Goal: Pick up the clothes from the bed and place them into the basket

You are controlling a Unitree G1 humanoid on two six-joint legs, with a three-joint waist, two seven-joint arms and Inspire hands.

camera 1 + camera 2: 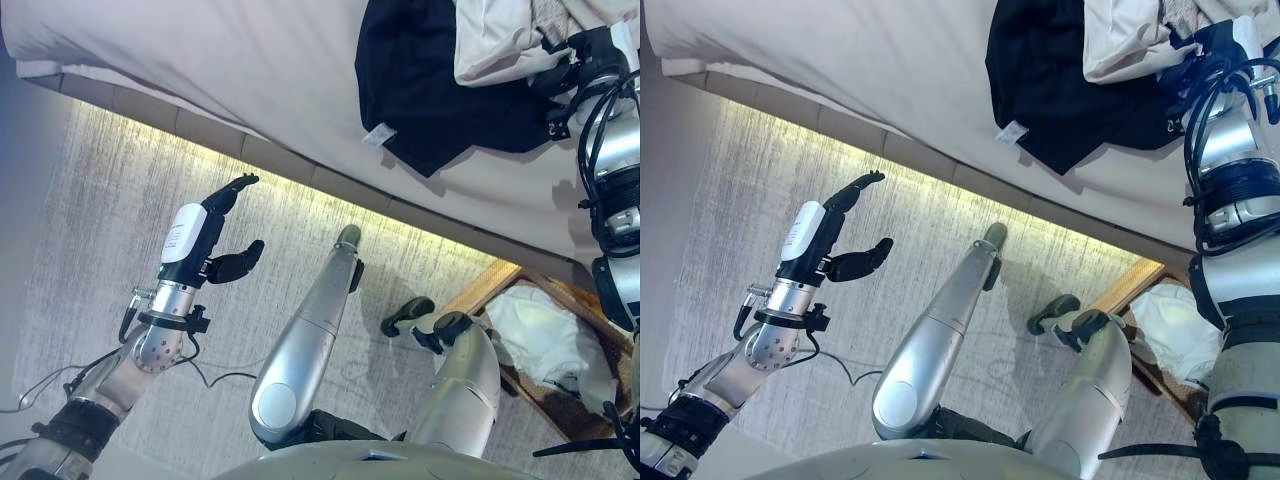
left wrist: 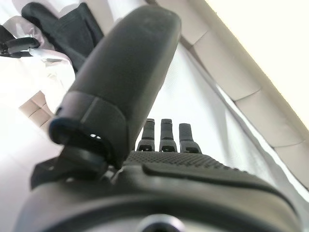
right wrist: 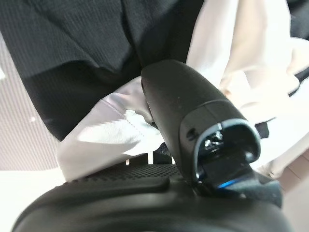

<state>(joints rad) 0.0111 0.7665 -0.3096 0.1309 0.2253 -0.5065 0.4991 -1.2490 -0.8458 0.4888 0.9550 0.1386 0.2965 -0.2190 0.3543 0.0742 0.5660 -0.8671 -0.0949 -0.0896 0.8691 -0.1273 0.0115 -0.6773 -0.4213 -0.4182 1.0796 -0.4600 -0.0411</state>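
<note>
A black garment [image 1: 420, 80] lies on the bed [image 1: 200, 60] at the far right, with a white garment [image 1: 500, 40] bunched on top of it. My right hand [image 1: 582, 58] is at the white garment's edge. In the right wrist view its thumb [image 3: 193, 111] lies over a fold of the white garment [image 3: 106, 135] and the fingers go under it, so the cloth is pinched. My left hand [image 1: 205, 240] is open and empty, held up over the floor beside the bed. The wooden basket [image 1: 490, 285] stands on the floor at the lower right.
The basket holds a white cloth [image 1: 550, 340]. The bed's edge [image 1: 300, 170] runs diagonally across the view, with grey carpet [image 1: 100, 200] below it. The basket sits close under the bed's edge.
</note>
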